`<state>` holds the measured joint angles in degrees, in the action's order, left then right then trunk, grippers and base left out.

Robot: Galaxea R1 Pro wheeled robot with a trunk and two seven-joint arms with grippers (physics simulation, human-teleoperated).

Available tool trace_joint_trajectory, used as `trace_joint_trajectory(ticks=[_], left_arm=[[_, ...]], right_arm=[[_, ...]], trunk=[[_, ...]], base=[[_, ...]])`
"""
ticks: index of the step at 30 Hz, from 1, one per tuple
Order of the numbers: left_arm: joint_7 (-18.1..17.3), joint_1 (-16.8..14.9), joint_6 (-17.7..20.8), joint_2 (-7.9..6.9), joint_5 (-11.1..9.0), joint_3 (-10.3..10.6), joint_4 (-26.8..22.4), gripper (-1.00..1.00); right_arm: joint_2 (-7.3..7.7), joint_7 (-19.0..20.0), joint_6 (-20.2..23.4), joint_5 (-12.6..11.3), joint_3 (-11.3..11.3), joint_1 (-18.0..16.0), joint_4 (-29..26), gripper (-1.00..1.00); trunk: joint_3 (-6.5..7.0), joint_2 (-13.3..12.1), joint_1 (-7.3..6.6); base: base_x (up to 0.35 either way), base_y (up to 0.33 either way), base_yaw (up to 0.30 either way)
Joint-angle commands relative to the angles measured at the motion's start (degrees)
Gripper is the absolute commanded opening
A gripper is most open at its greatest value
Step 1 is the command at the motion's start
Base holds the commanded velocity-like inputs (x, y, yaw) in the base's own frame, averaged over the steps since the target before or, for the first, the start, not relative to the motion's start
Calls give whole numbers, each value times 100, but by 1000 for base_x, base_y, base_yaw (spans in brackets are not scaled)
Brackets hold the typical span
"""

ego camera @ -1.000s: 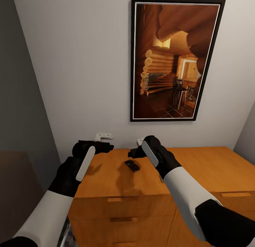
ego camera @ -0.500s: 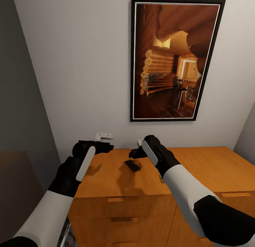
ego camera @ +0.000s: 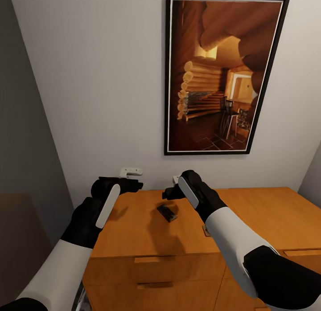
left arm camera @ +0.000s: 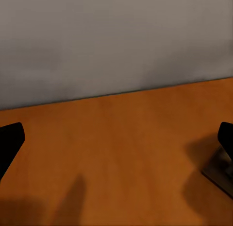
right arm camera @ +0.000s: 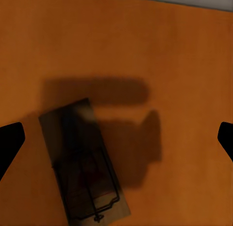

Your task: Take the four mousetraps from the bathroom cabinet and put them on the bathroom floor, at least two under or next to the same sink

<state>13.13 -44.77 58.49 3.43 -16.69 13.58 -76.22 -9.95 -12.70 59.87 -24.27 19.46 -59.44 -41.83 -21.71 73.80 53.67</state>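
One mousetrap point(ego camera: 167, 212), a small dark board with wire parts, lies flat on the orange-brown cabinet point(ego camera: 133, 231) top near its middle. My right gripper point(ego camera: 169, 193) hovers just above and behind it, open. In the right wrist view the mousetrap point(right arm camera: 85, 163) lies below the open right gripper point(right arm camera: 116, 138), with dark fingertips point(right arm camera: 9, 143) at both edges. My left gripper point(ego camera: 133, 185) is open over the cabinet's back left corner. The left wrist view shows the open left gripper point(left arm camera: 116, 143) over bare wood, with a mousetrap corner point(left arm camera: 221, 172) at the edge.
A large framed picture point(ego camera: 223, 75) of a log cabin hangs on the white wall above the cabinet. A white part sits at the back of the left gripper. A grey wall point(ego camera: 26, 124) closes the left side. Drawer handles point(ego camera: 147, 259) show on the front. A small dark edge point(ego camera: 206, 231) peeks beside my right forearm.
The whole head view has shifted slightly, so the camera moved: the picture and the cabinet sit a little lower and larger. Both grippers and the mousetrap keep their places.
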Motion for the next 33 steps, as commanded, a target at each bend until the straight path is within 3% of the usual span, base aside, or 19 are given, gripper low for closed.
trace_joint_trajectory(ticks=[1,33], left_arm=[[58,-5,17,0,-59,6,-5,100],[55,-5,14,0,-102,-4,11,100]], right_arm=[[2,-58,13,-61,17,-5,0,100],[-5,-61,13,-61,46,-5,196,100]], trunk=[[-7,4,0],[-7,4,0]], base=[[23,0,0],[3,0,0]])
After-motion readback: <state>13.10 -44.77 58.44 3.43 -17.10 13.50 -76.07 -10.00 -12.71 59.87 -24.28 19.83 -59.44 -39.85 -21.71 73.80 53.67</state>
